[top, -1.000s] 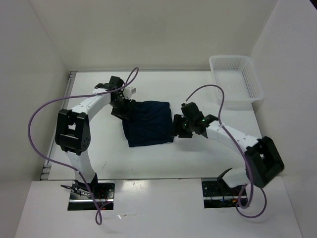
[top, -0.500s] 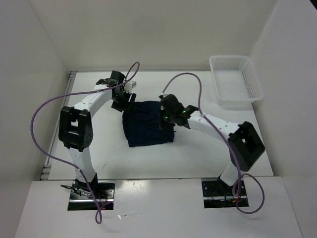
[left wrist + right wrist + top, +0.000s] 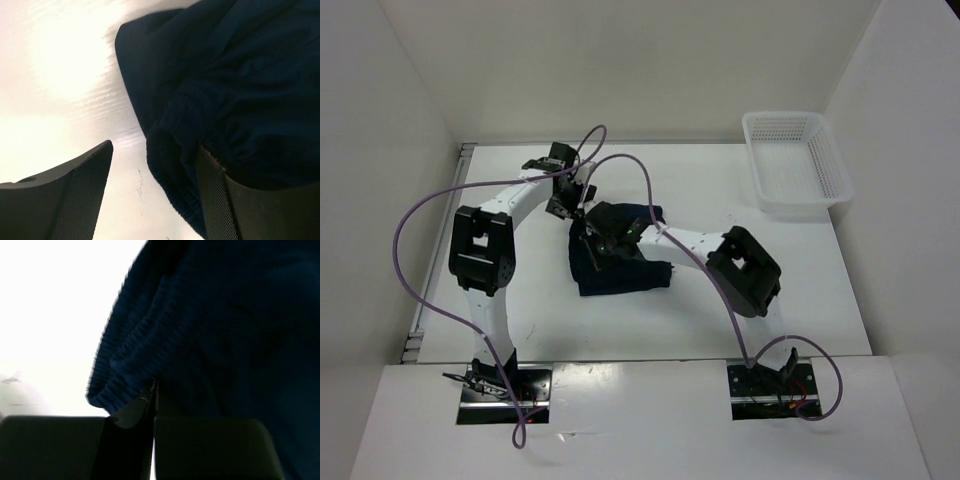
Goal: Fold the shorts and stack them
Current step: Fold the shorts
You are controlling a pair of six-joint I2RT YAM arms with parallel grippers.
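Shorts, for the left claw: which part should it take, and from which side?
Probably the gathered elastic waistband of the shorts: it forms a thick rolled edge beside bare table. Come in from that bare-table side; the open left claw straddles that edge. The right claw is shut on another gathered edge.

- From above, the right gripper (image 3: 592,243) and its wrist cover the upper left part of the shorts (image 3: 625,272); its fingertips cannot be made out.
- The left gripper (image 3: 568,205) is too small there to read.
- In both wrist views, the fabric runs off the top and right edges; the right one is blurred.
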